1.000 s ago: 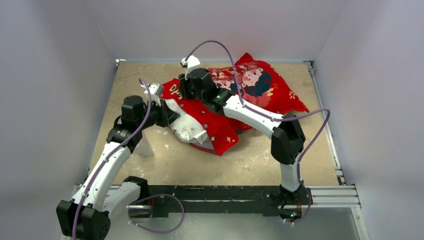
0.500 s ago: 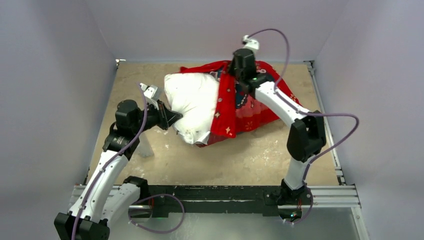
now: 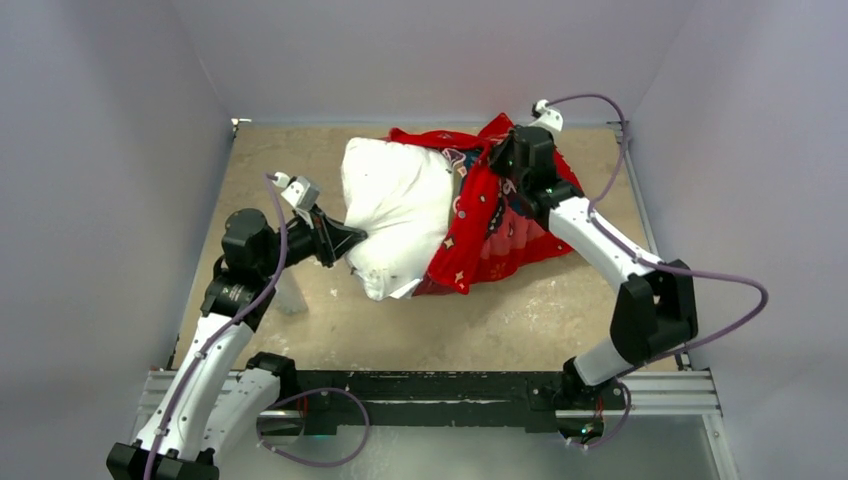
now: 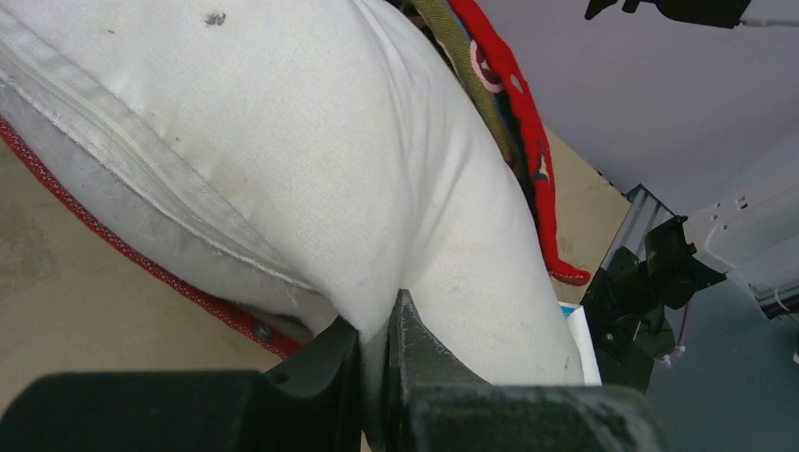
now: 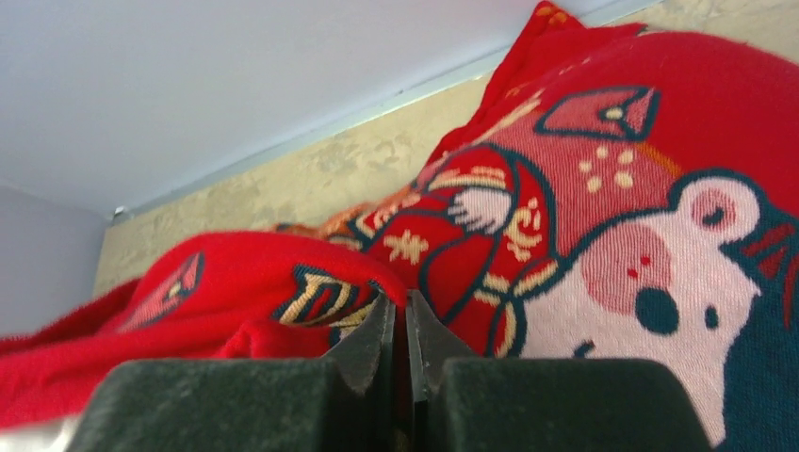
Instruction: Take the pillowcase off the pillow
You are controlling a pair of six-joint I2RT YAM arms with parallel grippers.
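While the plump, plain white rectangular pillow (image 3: 395, 200) is lying across the middle of the sandy beige tabletop (image 3: 520, 320), its left part is showing bare. The bright red printed fabric pillowcase (image 3: 495, 225) is covering only the right-hand part, bunching in folds toward the far right.

The left gripper (image 3: 352, 240) is pinching the pillow's near-left edge, its jaws pressed together on a tuck of white cloth. In the left wrist view, the cloth is puckering into this gripper (image 4: 382, 315). The right gripper (image 3: 503, 152) is biting the red cover near its far edge. In the right wrist view, its jaws (image 5: 400, 315) are likewise squeezed tight on a crease of red fabric.

Both things are looking soft and light. The pillow is squashing rather than resisting, so a pinch is probably taking only its skin and could be slipping under a hard pull. Its stitched seam (image 4: 160, 202) is likely offering a firmer hold. The pillowcase is appearing thin, limp and slightly stretchy, so it is likely dragging on the filling rather than sliding freely. It is probably best taken by a doubled fold at its closed far end and drawn away from the anchored pillow.
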